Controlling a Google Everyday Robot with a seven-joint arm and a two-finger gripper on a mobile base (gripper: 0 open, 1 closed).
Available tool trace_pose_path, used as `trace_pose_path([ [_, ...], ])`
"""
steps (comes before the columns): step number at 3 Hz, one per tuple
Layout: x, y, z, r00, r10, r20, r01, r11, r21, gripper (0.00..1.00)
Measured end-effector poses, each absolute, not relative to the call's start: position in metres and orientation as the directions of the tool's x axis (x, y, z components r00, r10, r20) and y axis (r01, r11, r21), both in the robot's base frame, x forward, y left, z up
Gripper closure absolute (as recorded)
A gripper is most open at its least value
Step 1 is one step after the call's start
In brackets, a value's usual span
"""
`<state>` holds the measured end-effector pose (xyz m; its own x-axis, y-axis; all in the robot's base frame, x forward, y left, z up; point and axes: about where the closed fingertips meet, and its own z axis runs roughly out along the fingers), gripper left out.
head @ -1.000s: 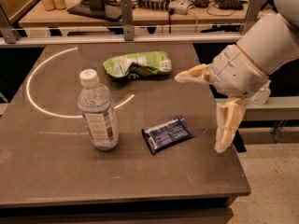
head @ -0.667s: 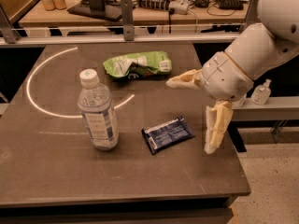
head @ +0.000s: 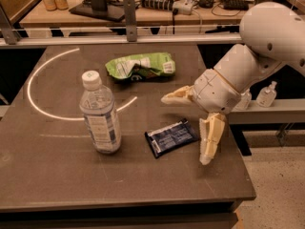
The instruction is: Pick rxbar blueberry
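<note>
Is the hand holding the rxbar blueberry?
No: the rxbar blueberry lies flat on the table, and the open hand hovers at its right side, not closed on it.

On the table [head: 47, 175], the water bottle [head: 100, 116] stands upright at centre left of the frame. The rxbar blueberry [head: 170, 137] lies flat to its right, near it but apart, and the snack bag [head: 140, 66] lies behind both, in the upper middle. The gripper [head: 185, 130] is at centre right, with one finger behind the bar and the other just beside its right end.
</note>
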<state>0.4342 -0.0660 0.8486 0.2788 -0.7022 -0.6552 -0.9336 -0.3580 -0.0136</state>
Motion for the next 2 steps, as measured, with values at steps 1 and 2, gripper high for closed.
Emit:
trace_pose_path([
  [1,0.4364,-0.0657,0.8391,0.269,-0.693,-0.669,-0.934,-0.358,-0.004,0.0],
  [2,0.4344,-0.0669,0.8327,0.273,-0.676,-0.685,-0.93,-0.367,-0.008,0.17],
])
